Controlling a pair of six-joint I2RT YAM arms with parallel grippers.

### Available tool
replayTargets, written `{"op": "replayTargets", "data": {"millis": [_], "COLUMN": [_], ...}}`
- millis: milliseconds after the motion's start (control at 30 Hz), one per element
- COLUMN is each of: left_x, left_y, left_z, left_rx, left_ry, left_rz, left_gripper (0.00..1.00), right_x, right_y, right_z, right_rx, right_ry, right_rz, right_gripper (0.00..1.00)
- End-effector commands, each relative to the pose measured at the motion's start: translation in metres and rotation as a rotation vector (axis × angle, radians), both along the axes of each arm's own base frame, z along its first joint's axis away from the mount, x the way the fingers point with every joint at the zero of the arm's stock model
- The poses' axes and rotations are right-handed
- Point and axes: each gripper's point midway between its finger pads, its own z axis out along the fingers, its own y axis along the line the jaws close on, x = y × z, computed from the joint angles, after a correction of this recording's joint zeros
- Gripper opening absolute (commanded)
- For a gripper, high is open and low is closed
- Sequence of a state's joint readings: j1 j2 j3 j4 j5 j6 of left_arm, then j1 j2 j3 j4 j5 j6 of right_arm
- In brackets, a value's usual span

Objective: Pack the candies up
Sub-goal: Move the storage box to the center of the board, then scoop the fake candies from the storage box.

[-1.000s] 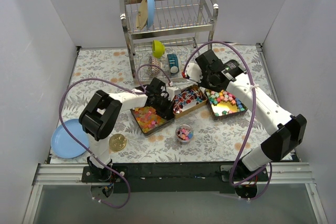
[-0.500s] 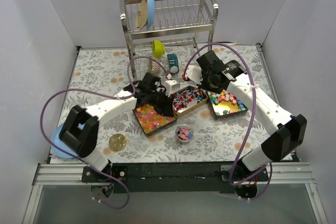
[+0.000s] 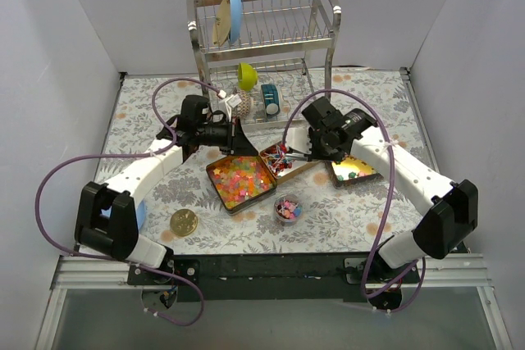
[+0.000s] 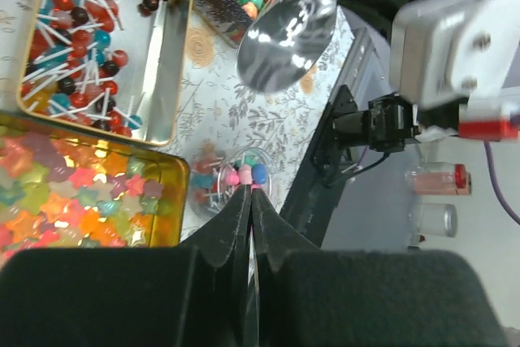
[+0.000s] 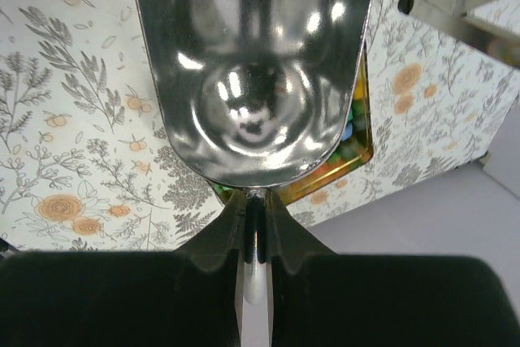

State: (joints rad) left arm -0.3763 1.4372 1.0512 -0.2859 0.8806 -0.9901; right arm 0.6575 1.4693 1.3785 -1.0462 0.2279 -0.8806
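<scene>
My right jaws pinch the handle of an empty metal scoop (image 5: 252, 71), poised, I judge, for dipping into the candies (image 3: 240, 184) heaped in open tins (image 4: 166, 71) beside a small cup (image 3: 288, 208), while my left jaws, pressed together on nothing, hang clear.

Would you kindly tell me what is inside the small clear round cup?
The small clear round cup holds pink, blue and red candies; the pieces underneath are covered by those on top.
</scene>
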Motion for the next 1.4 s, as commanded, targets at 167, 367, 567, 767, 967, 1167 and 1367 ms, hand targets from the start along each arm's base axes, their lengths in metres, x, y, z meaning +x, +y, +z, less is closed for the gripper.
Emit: {"op": "replayTargets", "data": {"millis": [167,367,567,767,967,1167,1367], "left_x": [0.011,0.019,0.019,0.022,0.063,0.072,0.026], "left_y": [-0.023,-0.024,-0.021,-0.021,0.022,0.158,0.182], "left_z": [0.02,0.007,-0.008,-0.014,-0.004,-0.049,-0.088], "left_rx": [-0.131,-0.105,-0.075,-0.062,0.095,0.372,0.375], "left_ry": [0.056,0.078,0.091,0.088,0.01,0.159,0.356], "left_rz": [-0.061,-0.041,-0.019,-0.009,0.279,0.867,0.957], "left_gripper": [0.0,0.0,0.0,0.0,0.0,0.0,0.0], "right_x": [-0.008,-0.011,-0.024,-0.032,-0.029,-0.022,-0.008], "right_y": [0.068,0.09,0.115,0.122,0.107,0.118,0.137], "right_z": [0.019,0.04,0.071,0.08,0.053,0.044,0.03], "right_rx": [0.088,0.172,0.336,0.389,0.276,0.189,0.039], "right_ry": [-0.017,-0.03,0.0,0.022,0.034,0.099,0.091], "right_rz": [0.168,0.189,0.237,0.253,0.274,0.343,0.418], "right_gripper": [0.01,0.01,0.01,0.01,0.01,0.01,0.01]}}
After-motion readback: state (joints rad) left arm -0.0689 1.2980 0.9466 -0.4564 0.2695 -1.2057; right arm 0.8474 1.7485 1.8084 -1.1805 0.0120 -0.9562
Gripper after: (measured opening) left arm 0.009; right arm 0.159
